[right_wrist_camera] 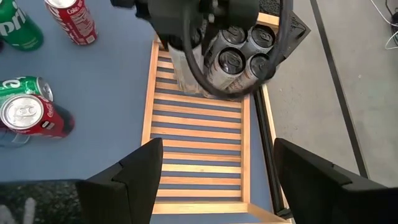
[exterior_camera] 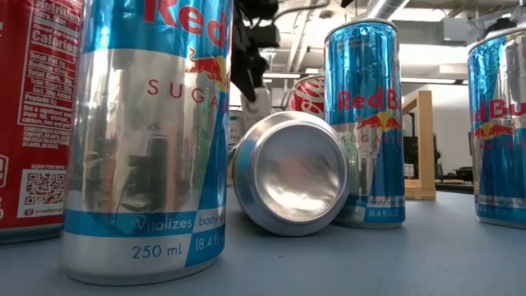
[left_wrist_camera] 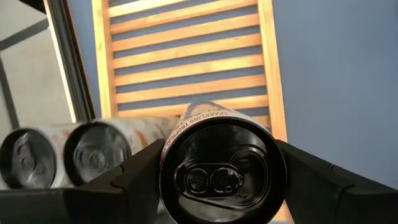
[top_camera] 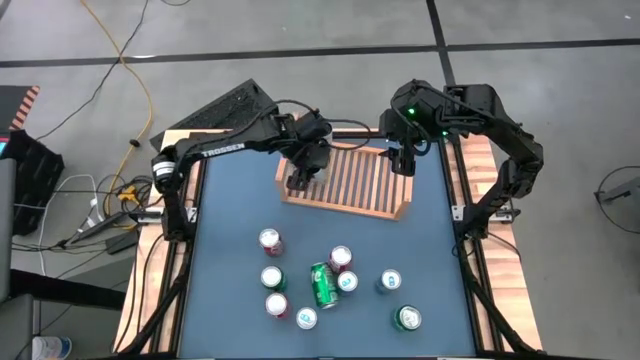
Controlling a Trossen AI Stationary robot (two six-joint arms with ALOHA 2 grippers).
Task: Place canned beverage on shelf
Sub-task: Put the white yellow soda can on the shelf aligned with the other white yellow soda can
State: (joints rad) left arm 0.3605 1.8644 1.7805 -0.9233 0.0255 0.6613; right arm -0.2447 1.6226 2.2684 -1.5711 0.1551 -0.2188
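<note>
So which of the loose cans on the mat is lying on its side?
The green can in the middle of the cluster; the other loose cans around it stand upright.

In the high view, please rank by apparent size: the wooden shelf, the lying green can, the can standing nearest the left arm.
1. The shelf.
2. The lying green can, seen lengthwise.
3. The standing can, seen end-on.
</note>
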